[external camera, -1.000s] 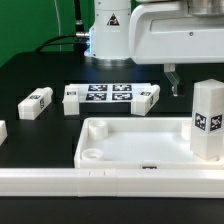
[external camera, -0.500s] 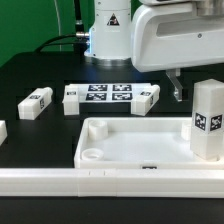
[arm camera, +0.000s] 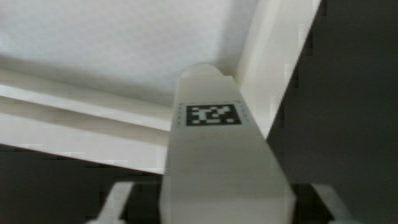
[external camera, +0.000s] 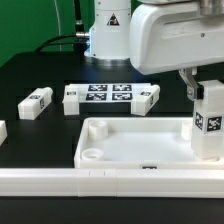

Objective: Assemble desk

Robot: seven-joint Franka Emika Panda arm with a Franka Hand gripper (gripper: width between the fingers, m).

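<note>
White leg (external camera: 208,122) stands upright in the tabletop (external camera: 140,150) at the exterior frame's lower right, with the gripper (external camera: 196,88) at its top.
In the wrist view the tagged leg sits between the 2 fingers (arm camera: 128,200); I cannot tell whether they press on it. 1 loose leg (external camera: 36,102) lies at centre left, well apart from the marker board (external camera: 105,95).

The tray (external camera: 130,150) lies before the marker board (external camera: 97,94). One leg (external camera: 208,120) stands in the tray's corner at the exterior view's right; another leg (external camera: 36,102) lies on the tabletop (external camera: 30,72) at its left.
</note>
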